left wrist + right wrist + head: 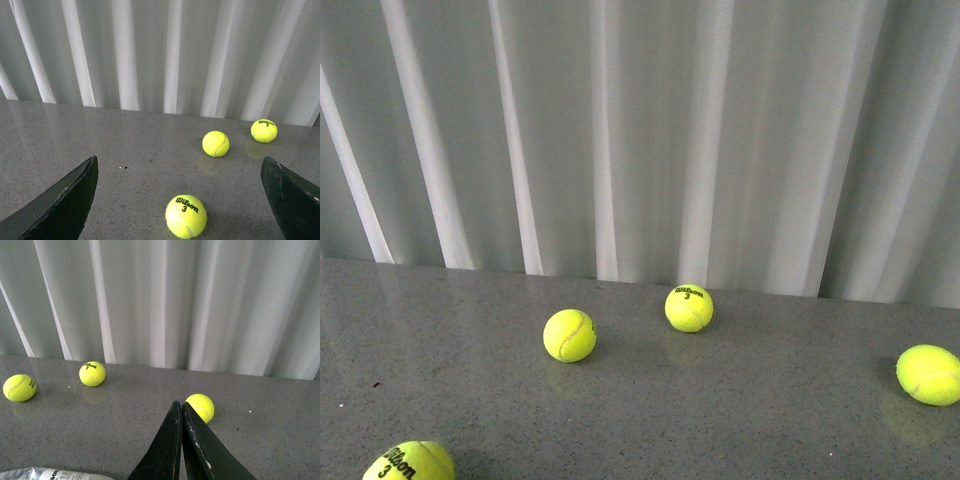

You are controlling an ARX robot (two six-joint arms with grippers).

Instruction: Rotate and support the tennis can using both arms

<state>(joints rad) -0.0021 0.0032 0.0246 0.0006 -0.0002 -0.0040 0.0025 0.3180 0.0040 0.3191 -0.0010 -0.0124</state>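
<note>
Two poses: left end effector (178, 158) spread wide, right end effector (180, 404) closed.

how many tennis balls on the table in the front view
4: near-left ball, cut by the frame edge; mid-left ball; centre ball, furthest back; right-edge ball. Others may lie out of view.

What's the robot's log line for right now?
left jaws: open, empty | right jaws: shut, empty | tennis can: edge in right wrist view, unheld | tennis balls: four on table
</note>
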